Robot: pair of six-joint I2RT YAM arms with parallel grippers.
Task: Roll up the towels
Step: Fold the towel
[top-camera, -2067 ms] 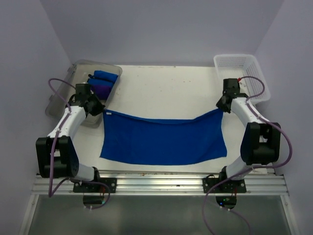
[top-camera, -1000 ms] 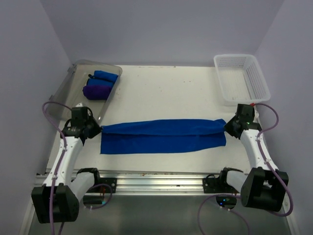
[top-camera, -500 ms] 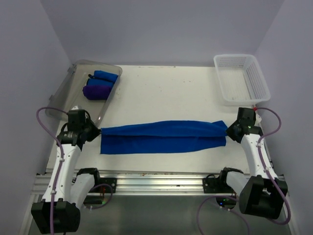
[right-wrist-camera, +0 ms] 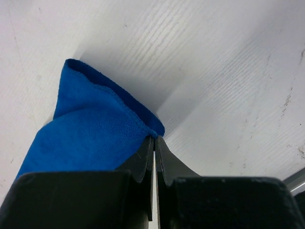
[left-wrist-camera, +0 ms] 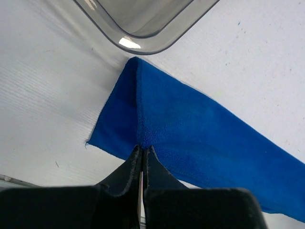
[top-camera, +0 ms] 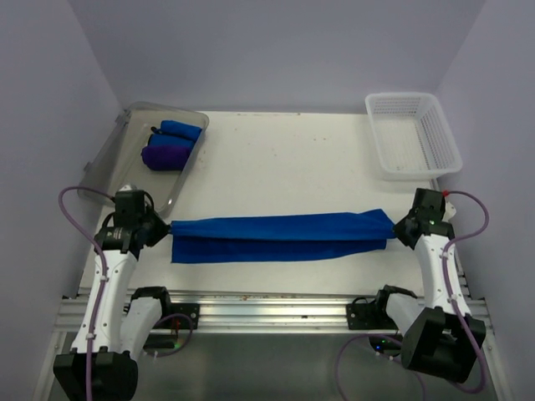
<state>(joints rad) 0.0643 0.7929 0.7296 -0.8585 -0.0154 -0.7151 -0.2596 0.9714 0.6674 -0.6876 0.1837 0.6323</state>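
Note:
A royal blue towel (top-camera: 280, 236) lies folded lengthwise into a long band across the near part of the table. My left gripper (top-camera: 167, 225) is shut on its left far corner (left-wrist-camera: 143, 143), and my right gripper (top-camera: 393, 224) is shut on its right far corner (right-wrist-camera: 153, 131). The held far edge is lifted and stretched taut between them, lying over the lower layer. Three rolled towels, two blue (top-camera: 180, 130) and one dark purple (top-camera: 165, 155), sit in the clear grey tray (top-camera: 107, 160) at the back left.
A white mesh basket (top-camera: 411, 135) stands at the back right corner. The tray's rounded corner (left-wrist-camera: 143, 45) is close beyond the towel's left end. The metal rail (top-camera: 267, 316) carrying the arm bases runs along the near edge.
Both grippers have carried the towel's far edge toward the near side, folding the flat towel in half lengthwise. Over the last second the fold narrowed and the band was pulled tighter.

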